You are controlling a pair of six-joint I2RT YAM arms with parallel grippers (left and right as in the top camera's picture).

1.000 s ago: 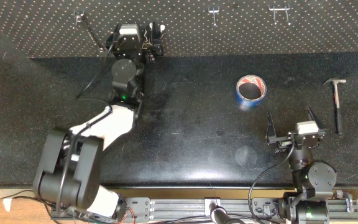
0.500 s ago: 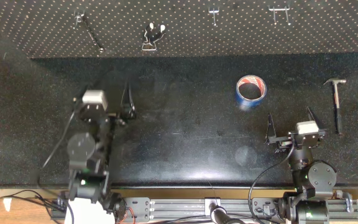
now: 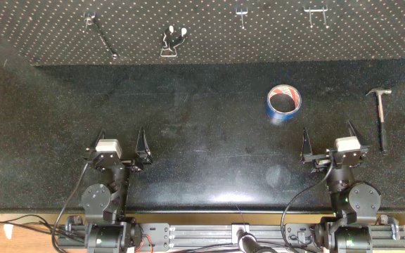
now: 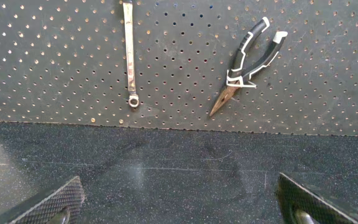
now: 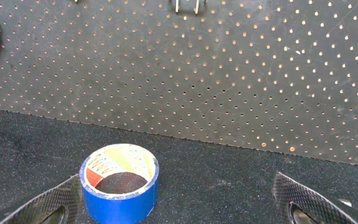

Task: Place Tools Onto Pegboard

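Left wrist view shows my left gripper (image 4: 178,193) low over the black textured table mat (image 4: 179,158), its two carbon-weave fingers (image 4: 42,202) spread wide and released. Past them the mat runs to the foot of the dark perforated pegboard (image 4: 55,62), which stands along the table's far edge. On that board a slim silver combination wrench (image 4: 128,53) hangs with its ring end lowest. Near it, but not touching, hang needle-nose pliers with black-and-white handles (image 4: 247,56), tilted, nose down and handles up.

My right gripper (image 5: 179,193) rests the same way on its own side, its fingers (image 5: 316,199) parted and slack around open air. Just ahead of it, on the mat and short of the pegboard, a roll of blue tape (image 5: 120,183) lies flat with its open core facing up.

From the top view, both of my grippers are drawn back close to their bases. A hammer with a silver head and dark handle (image 3: 380,119) lies on the mat off the outer side of my right gripper, head toward the pegboard, well apart from the tape. On the pegboard beyond the tape sits a single metal hook (image 3: 242,15), and farther toward the hammer's side a double metal hook (image 3: 316,14).
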